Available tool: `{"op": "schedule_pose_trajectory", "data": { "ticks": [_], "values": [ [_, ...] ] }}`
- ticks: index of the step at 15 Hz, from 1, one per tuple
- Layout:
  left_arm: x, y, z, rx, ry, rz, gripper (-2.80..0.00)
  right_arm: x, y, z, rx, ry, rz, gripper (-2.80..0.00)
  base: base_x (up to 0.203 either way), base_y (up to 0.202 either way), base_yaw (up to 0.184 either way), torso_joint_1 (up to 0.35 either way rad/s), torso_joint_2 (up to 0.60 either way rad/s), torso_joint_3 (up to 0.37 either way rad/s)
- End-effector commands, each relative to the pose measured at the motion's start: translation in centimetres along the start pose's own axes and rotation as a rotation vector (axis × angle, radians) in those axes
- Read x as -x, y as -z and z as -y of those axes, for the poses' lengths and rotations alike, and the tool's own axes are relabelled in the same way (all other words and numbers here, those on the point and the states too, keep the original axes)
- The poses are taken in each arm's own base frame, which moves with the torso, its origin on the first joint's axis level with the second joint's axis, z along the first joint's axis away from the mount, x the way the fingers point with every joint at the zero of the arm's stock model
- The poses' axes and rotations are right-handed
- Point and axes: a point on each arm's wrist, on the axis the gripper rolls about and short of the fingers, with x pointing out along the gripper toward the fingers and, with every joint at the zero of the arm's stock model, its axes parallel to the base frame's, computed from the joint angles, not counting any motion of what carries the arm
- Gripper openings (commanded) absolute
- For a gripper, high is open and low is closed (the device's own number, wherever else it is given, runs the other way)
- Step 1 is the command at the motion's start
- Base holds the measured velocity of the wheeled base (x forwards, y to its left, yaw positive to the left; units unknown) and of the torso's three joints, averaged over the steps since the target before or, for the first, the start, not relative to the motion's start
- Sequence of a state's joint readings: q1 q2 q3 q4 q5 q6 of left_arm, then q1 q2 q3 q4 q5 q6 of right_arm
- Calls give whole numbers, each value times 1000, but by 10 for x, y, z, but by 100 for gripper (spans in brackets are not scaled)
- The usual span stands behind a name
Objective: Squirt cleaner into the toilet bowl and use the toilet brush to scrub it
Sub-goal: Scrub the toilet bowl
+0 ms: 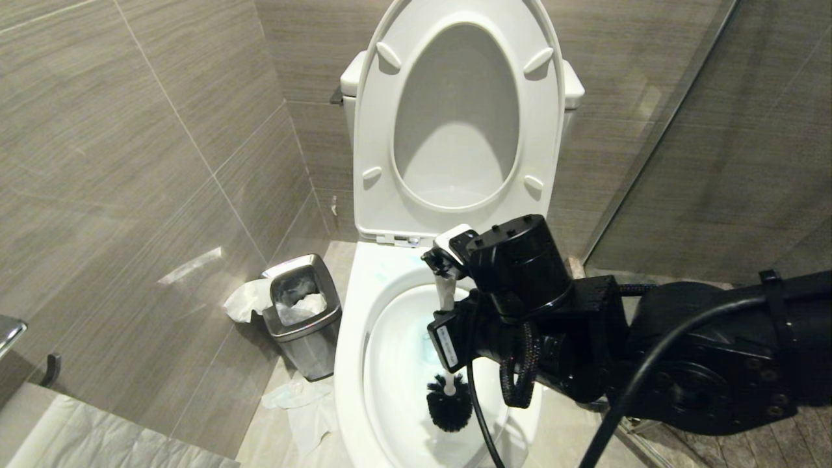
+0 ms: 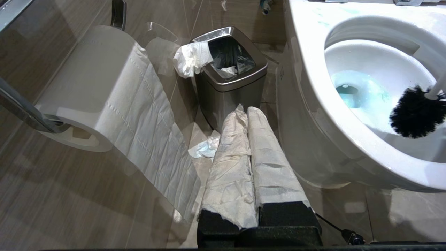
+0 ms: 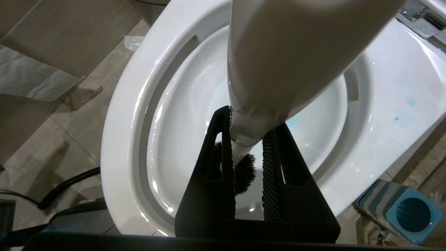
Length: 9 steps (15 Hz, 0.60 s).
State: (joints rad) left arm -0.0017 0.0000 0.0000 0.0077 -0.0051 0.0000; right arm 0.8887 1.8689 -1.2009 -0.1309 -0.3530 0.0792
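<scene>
Right tool (image 1: 446, 296) clenched on the toilet brush (image 1: 448, 402) handle, over the toilet bowl (image 1: 354, 338), which sits at 6 o'clock in the head view with seat and lid up. Brush long axis runs near vertical, slightly tilted: black bristle head points down to 6 o'clock inside the basin near the front wall, handle tip up at 12, blue-tinted water beside the head. Left tool (image 2: 249, 118), paper-wrapped fingers pressed together holding nothing, hangs low beside the bowl, pointing at the steel bin (image 2: 230, 80).
</scene>
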Motion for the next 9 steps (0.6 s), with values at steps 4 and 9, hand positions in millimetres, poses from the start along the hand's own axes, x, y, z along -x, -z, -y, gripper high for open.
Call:
{"op": "schedule_pose_trajectory", "data": {
  "ticks": [4, 9],
  "values": [
    [0, 0, 0, 0, 1, -2, -280, 14, -4, 31, -44, 64, 22, -280, 0, 0, 0, 0, 0, 0],
    [0, 0, 0, 0, 1, -2, -280, 2, -5, 54, -75, 130, 14, -280, 0, 0, 0, 0, 0, 0]
  ]
}}
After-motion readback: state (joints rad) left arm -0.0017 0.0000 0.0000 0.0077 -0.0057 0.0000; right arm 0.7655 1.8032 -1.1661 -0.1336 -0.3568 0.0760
